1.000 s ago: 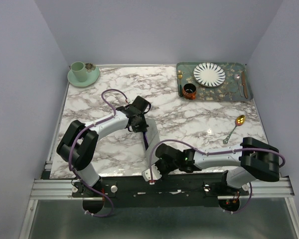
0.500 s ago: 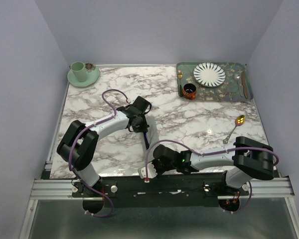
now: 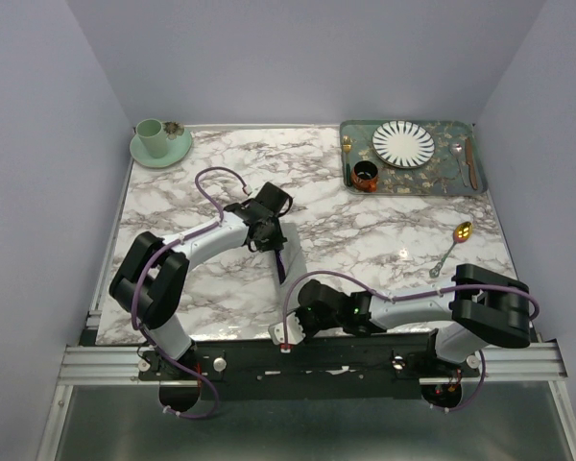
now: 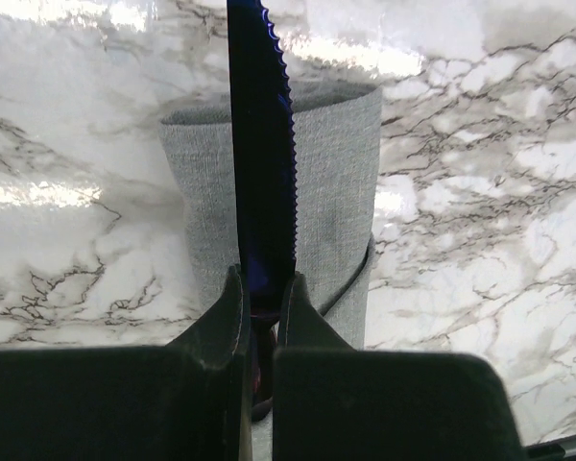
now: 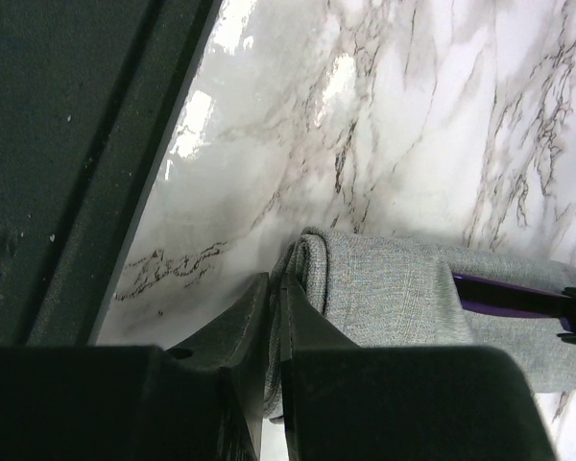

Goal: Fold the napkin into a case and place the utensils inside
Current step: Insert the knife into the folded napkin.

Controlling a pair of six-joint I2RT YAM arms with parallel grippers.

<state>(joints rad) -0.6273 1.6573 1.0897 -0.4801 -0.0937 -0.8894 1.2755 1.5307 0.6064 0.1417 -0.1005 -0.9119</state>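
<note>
On the table (image 3: 384, 230), my right gripper (image 5: 274, 288) pinches the grey case (image 5: 394, 288) and my left gripper (image 4: 261, 288) holds the blue knife (image 4: 261, 144) over it.

The left arm (image 3: 206, 236) and right arm (image 3: 413, 305) are white shells between chunky black joint housings, with purple cables (image 3: 214, 175) looping off them, a small green light (image 3: 353, 308) on the right, and matte black fingers (image 4: 219, 336).

Top view bright, evenly lit from above; soft shadows under arms. Wrist views: white glare patches on marble table (image 4: 67, 192); near foreground dark, out of focus.
</note>
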